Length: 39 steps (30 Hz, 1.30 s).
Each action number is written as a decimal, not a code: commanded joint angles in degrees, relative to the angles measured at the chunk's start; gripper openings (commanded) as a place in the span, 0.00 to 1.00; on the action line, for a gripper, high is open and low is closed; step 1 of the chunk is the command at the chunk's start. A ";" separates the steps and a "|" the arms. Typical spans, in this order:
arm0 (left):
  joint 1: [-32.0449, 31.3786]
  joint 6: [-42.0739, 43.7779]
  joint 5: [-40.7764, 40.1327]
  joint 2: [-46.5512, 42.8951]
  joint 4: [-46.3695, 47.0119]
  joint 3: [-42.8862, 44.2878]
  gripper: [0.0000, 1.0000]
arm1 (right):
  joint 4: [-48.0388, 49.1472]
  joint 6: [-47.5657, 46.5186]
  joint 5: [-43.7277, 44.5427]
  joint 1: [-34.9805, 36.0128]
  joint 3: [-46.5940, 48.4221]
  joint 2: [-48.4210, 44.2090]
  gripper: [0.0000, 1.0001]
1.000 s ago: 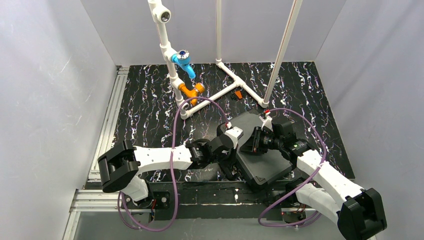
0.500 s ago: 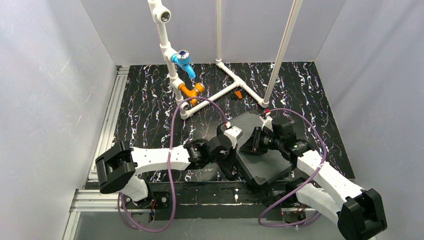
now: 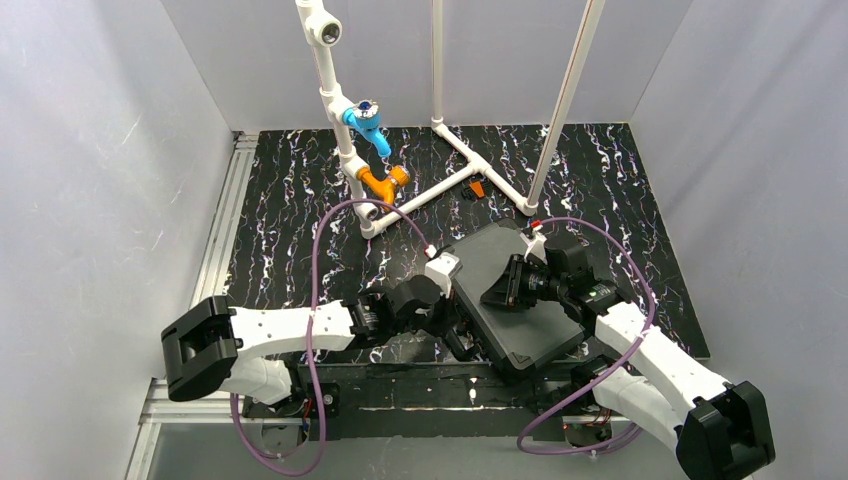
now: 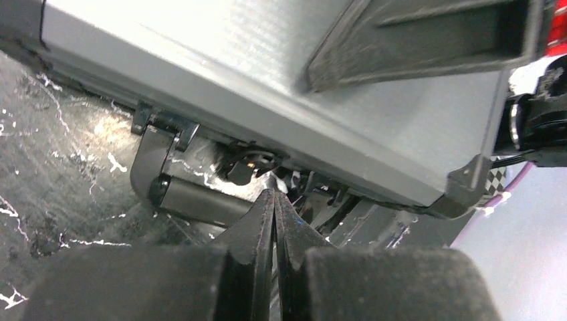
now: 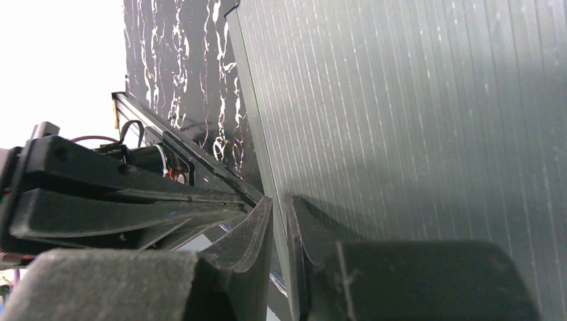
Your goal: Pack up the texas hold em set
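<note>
Black case (image 3: 520, 325) lies just beyond the left claw (image 4: 274, 198), tips together.

table (image 3: 290, 220): black marbled | on it: case (image 3: 530, 325), pipe frame (image 3: 420, 198)

The case (image 3: 520, 322) is black with fine parallel ribs, the table (image 3: 290, 200) black with white marble-like veins, the pipe frame (image 3: 447, 183) white – with a blue fitting (image 3: 367, 125) and an orange fitting (image 3: 385, 182) – and the arms (image 3: 285, 328) white and black, with purple cables (image 3: 314, 275).
</note>
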 commanded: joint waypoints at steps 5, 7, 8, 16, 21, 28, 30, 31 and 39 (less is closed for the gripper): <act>0.27 -1.71 -2.47 1.32 -2.12 -2.20 0.00 | -11.93 -3.76 8.23 -0.02 -3.66 2.83 0.23; 0.21 -1.85 -2.34 2.36 -2.12 -2.04 0.00 | -11.76 -3.75 8.09 -0.02 -3.83 3.18 0.23; 0.21 -1.93 -2.26 2.87 -2.12 -1.93 0.00 | -11.60 -3.71 8.04 -0.02 -3.85 3.33 0.23; 0.19 -2.20 -0.27 7.82 -1.74 0.13 0.00 | -11.12 -3.64 7.98 -0.02 -3.94 3.75 0.23; 0.18 -2.29 0.44 9.63 -1.10 0.88 0.00 | -11.01 -3.49 7.96 -0.02 -4.37 3.48 0.23; 0.09 -2.60 1.70 12.08 -0.03 1.61 0.00 | -10.92 -3.38 7.99 -0.02 -4.56 3.40 0.23; 0.04 -2.64 1.79 12.39 0.20 1.70 0.00 | -10.92 -3.34 8.03 -0.02 -4.60 3.46 0.23; 0.08 -2.72 1.90 12.52 0.29 1.77 0.00 | -10.92 -3.40 8.00 -0.02 -4.64 3.47 0.23; -0.43 -2.72 3.10 11.04 0.44 2.50 0.00 | -11.01 -3.36 8.07 -0.02 -4.73 3.29 0.23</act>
